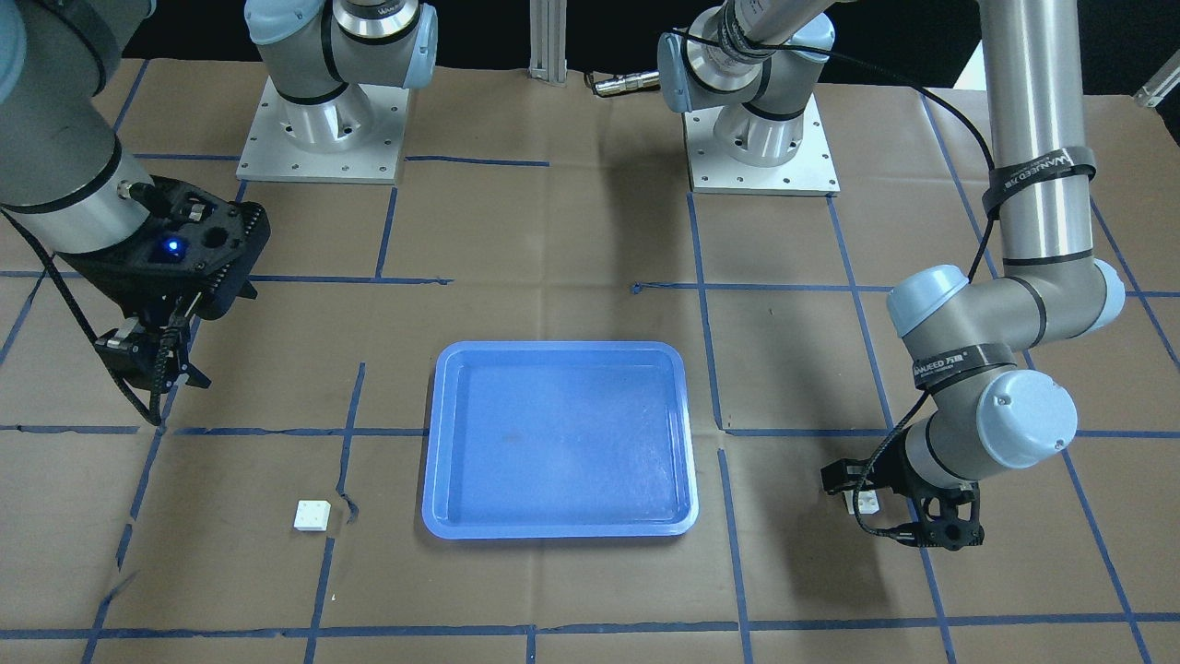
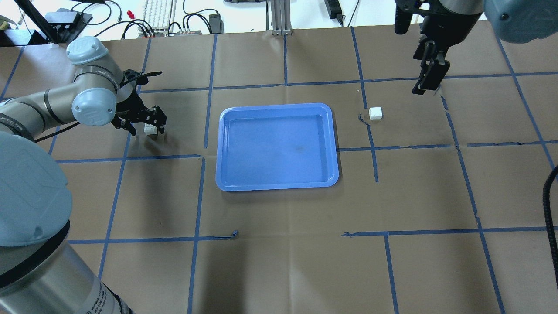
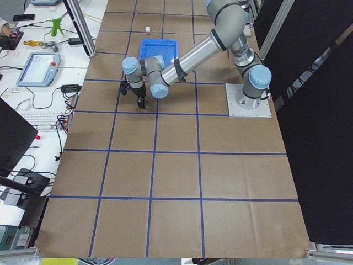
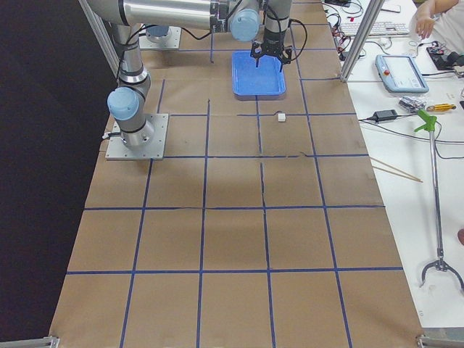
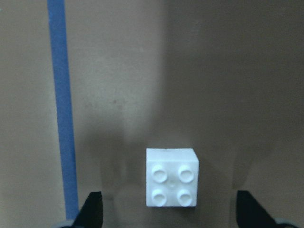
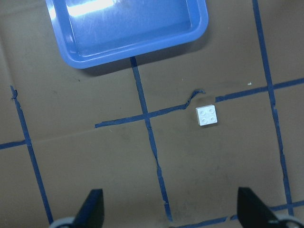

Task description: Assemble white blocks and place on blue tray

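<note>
One white block (image 5: 171,178) lies studs up on the brown paper between the spread fingertips of my left gripper (image 5: 170,214). That gripper is open, low over the table, left of the blue tray (image 2: 279,146); the block also shows in the overhead view (image 2: 150,128). The other white block (image 2: 375,113) lies just right of the tray. My right gripper (image 2: 425,83) hangs open and empty, high above the table and nearer me than that block. In the right wrist view the block (image 6: 207,115) is ahead of the open fingertips (image 6: 92,209), apart from them. The tray holds nothing.
Brown paper with a grid of blue tape (image 2: 370,144) covers the table. The two arm bases (image 1: 318,129) stand at the robot's edge. A keyboard and cables (image 2: 157,13) lie beyond the far edge.
</note>
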You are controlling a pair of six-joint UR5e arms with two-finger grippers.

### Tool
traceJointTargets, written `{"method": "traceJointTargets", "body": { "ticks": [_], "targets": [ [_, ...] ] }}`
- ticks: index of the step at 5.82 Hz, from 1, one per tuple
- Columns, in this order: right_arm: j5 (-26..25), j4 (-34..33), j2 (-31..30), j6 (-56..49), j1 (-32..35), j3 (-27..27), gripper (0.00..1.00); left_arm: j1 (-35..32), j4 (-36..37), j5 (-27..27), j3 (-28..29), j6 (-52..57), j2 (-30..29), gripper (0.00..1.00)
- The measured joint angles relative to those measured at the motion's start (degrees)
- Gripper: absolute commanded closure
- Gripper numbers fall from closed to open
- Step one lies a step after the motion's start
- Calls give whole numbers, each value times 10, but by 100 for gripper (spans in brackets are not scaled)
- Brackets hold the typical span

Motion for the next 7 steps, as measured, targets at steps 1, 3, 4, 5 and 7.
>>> {"method": "traceJointTargets", "body": {
  "ticks": [1,3,4,5,7],
  "targets": [
    [36,-7,10,-45,-16,6,0,0,4,-1,0,1,1,84],
    [117,-24,27,-152,-72,44,0,-1,7,-4,0,6,9,100],
    [167,-41,42,-215,-103,70,0,-3,6,-3,0,8,17,100],
    [211,-69,65,-263,-119,87,0,-13,5,-2,-3,22,34,100],
    [287,-124,135,-319,-126,97,0,-100,-3,-2,-24,118,76,100]
  ]
}}
